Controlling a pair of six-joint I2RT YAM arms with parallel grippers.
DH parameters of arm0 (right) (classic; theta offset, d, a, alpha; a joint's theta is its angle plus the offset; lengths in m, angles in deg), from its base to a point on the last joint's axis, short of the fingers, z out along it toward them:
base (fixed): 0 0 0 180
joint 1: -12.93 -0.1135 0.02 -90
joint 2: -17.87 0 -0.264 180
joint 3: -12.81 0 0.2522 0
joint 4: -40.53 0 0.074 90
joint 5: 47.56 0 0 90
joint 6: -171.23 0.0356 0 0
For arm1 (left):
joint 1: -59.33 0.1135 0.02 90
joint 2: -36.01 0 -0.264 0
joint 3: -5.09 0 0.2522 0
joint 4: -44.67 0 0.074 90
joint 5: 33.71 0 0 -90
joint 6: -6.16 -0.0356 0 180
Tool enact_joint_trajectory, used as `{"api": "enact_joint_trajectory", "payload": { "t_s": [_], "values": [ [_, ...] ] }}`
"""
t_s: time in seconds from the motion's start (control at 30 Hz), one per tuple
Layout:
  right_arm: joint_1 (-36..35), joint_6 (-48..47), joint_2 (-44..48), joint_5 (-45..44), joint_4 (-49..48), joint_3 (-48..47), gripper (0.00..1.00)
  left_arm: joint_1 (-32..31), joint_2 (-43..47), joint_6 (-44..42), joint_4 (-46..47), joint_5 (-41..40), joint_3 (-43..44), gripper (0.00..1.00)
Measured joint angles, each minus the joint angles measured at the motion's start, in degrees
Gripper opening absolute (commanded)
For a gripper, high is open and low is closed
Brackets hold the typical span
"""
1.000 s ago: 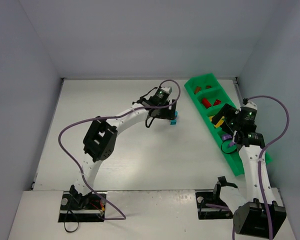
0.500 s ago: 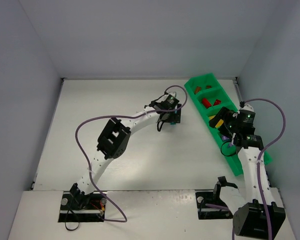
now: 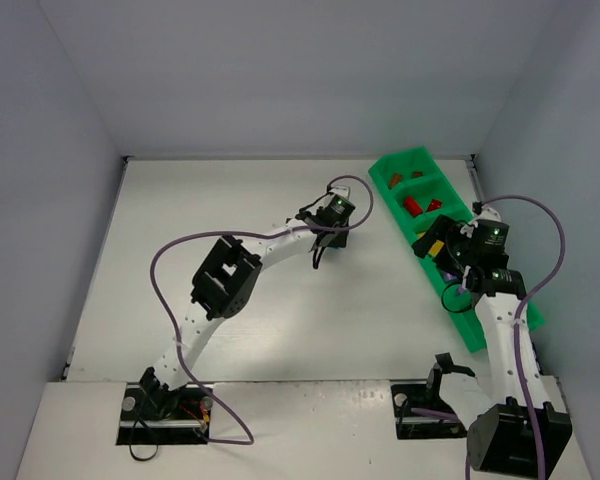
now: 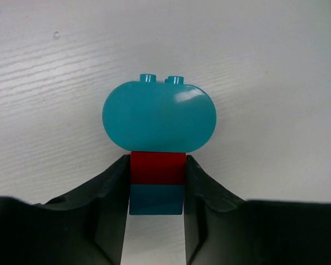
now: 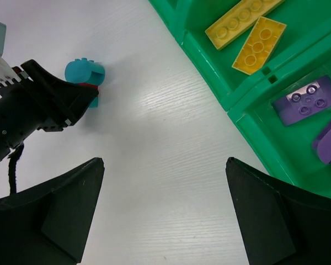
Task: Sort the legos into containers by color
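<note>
Firm clamp of the left gripper (image 4: 156,182) on the lego stack (image 4: 157,160), with fingers (image 4: 113,193) flat against both sides of the red brick (image 4: 157,168) and the teal brick (image 4: 156,200) nearer the wrist. Beyond these, a rounded teal cap (image 4: 159,117) with two studs showing. Stack low at the white tabletop (image 4: 265,66), apart from the green tray (image 5: 209,49); contact with the surface not decidable. Judged light, rigid and glossy: prone to twisting under an off-centre pinch and to parting at the press-fit seams. Best held across the flat parallel faces of the middle bricks, not by the curved cap. Right gripper (image 5: 165,215) spread wide and empty, just beside the compartments with yellow plates (image 5: 259,44) and purple plates (image 5: 304,99). Against the top view one second earlier: left elbow (image 3: 223,287) swung rightward, teal piece no longer visible beside the left gripper, right wrist (image 3: 485,240) shifted slightly left, toward the open tabletop.
</note>
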Motion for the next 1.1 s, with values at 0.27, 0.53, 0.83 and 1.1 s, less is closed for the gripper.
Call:
{"api": "enact_joint_trajectory", "payload": {
  "t_s": [0.27,0.53,0.83,1.1],
  "values": [
    [-3.4,-3.0,-2.6,7.1,-1.5,-0.9,0.90,0.0,14.8,-12.8,9.7,2.1,-23.3,0.23],
    [-7.8,-4.0,-10.3,20.3,-3.3,-7.6,0.90,0.0,37.8,-28.5,22.4,11.4,-41.5,0.28],
    [-13.7,-3.2,-13.5,30.6,-6.7,-11.7,0.87,0.0,48.4,-35.0,26.8,24.7,-46.5,0.33],
    [-16.0,-1.6,-15.0,34.0,-9.4,-12.3,0.86,0.0,49.1,-36.5,26.7,30.1,-48.2,0.34]
  ]
}}
